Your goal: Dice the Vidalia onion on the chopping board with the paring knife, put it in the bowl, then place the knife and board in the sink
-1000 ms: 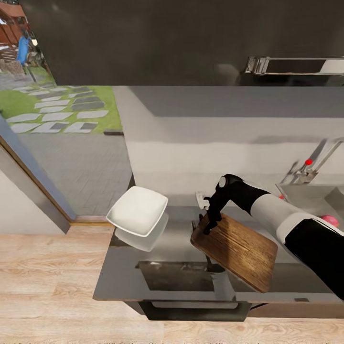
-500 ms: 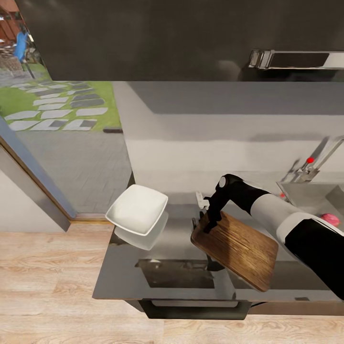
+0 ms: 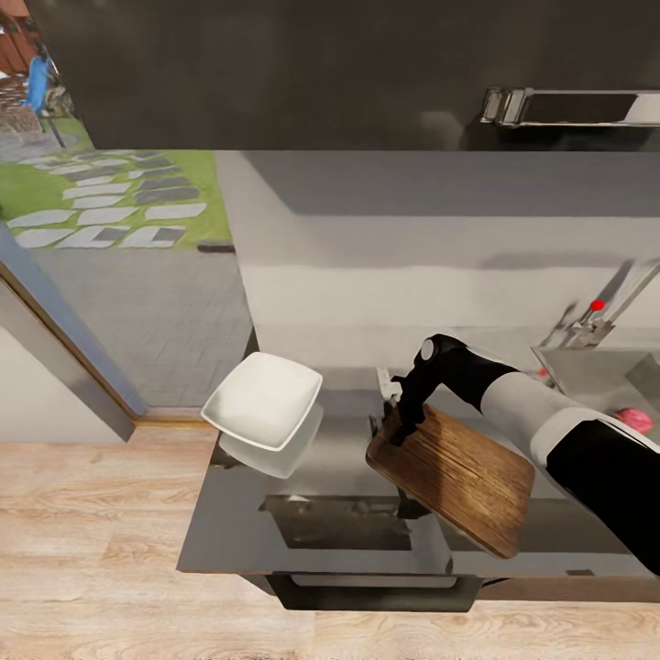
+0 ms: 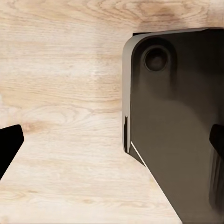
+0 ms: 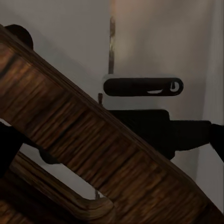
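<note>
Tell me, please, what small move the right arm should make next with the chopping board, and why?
Probably leave it on the countertop, as the onion has yet to be diced on it. The right tool is open around the slot-handle end of the chopping board, which lies flat on the countertop, while the basin lies further along the counter on the robot's right, with something pink, unidentifiable, inside.

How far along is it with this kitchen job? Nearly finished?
Nothing is done yet: the bowl looks plain white inside, with no diced onion to be seen. In hand: nothing; the right gripper is open around the slot end of the chopping board, which lies flat on the countertop. Left: the whole job, from taking the onion out and dicing it to setting the knife and board into the sink. Something pinkish lies there, unidentifiable.
</note>
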Motion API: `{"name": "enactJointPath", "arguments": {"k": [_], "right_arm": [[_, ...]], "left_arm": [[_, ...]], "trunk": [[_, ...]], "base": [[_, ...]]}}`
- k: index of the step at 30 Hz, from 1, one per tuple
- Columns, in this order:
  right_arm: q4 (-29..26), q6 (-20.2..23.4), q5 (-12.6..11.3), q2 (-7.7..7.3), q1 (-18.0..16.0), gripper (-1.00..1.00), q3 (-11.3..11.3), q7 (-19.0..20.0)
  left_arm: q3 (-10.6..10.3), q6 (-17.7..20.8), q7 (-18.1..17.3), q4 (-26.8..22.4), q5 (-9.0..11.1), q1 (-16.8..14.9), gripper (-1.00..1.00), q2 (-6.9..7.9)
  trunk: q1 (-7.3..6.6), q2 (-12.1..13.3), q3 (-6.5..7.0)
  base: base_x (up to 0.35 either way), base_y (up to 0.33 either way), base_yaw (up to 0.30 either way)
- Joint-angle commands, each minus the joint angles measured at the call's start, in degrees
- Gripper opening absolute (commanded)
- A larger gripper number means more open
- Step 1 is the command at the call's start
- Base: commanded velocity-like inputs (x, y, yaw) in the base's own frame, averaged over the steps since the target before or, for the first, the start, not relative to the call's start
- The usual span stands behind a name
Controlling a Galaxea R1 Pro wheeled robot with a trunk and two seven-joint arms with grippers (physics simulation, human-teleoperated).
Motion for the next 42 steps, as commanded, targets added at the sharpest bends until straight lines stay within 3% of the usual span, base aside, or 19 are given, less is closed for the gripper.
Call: {"name": "enactJointPath", "arguments": {"k": [1,10,23,24,42], "right_arm": [[0.0,0.5,0.1,-0.02,0.0,1.00,0.1,0.0],[1.3,0.5,0.1,0.01,0.0,1.00,0.1,-0.7],[1.4,0.5,0.1,0.12,0.0,1.00,0.1,-0.9],[1.4,0.4,0.1,0.13,0.0,-1.00,0.1,-0.9],[1.4,0.4,0.1,0.14,0.1,-1.00,0.1,-1.4]], "left_arm": [[0.0,-0.2,0.0,0.0,0.1,0.0,1.00,0.00],[0.0,-0.2,0.0,0.0,0.1,0.0,1.00,0.00],[0.0,-0.2,0.0,0.0,0.1,0.0,1.00,0.00],[0.0,-0.2,0.0,0.0,0.1,0.0,1.00,0.00],[0.0,-0.2,0.0,0.0,0.1,0.0,1.00,0.00]], "trunk": [[0.03,-0.1,-0.18],[0.03,-0.1,-0.95],[0.03,-0.1,-1.04],[0.03,-0.1,-1.04],[0.03,-0.1,-1.04]], "base": [[0.000,0.000,0.000],[0.000,0.000,0.000],[0.000,0.000,0.000],[0.000,0.000,0.000],[0.000,0.000,0.000]]}}
